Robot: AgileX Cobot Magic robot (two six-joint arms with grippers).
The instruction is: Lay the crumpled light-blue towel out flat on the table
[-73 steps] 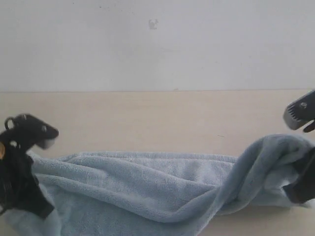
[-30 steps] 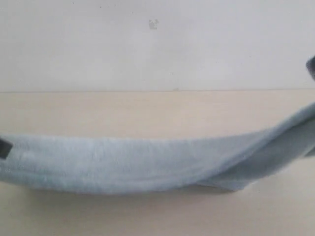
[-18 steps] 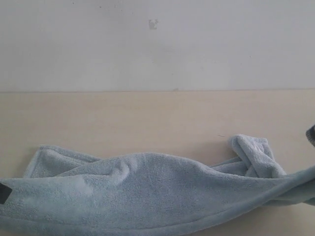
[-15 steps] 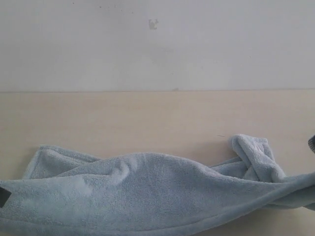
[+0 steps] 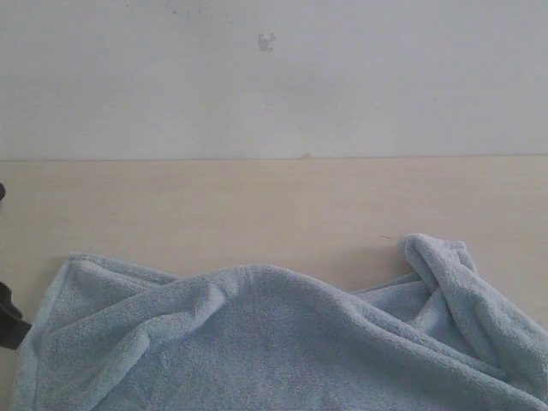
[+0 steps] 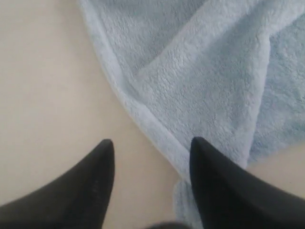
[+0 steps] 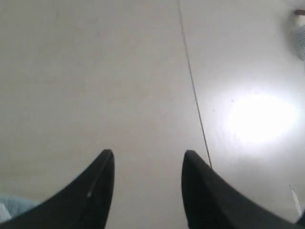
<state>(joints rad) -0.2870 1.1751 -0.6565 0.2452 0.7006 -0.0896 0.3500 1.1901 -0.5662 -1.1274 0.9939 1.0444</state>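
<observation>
The light-blue towel (image 5: 282, 342) lies on the beige table (image 5: 257, 205), filling the near part of the exterior view. A soft ridge runs across its middle and its far right corner (image 5: 441, 265) is folded over. In the left wrist view my left gripper (image 6: 152, 143) hangs open just above the towel's hemmed edge (image 6: 143, 119), holding nothing. My right gripper (image 7: 148, 153) is open over the bare table (image 7: 95, 71), with only a scrap of towel (image 7: 9, 205) at the frame's corner. It does not show in the exterior view.
A dark part of the left arm (image 5: 10, 321) shows at the exterior view's left edge beside the towel. Bare table stretches behind the towel up to the white wall (image 5: 274, 77). A thin dark line (image 7: 193, 81) and a bright glare (image 7: 259, 117) show under the right gripper.
Both grippers have opened and let go of the towel. The stretched towel has dropped and now lies wider on the table. The right gripper has left the exterior view.
</observation>
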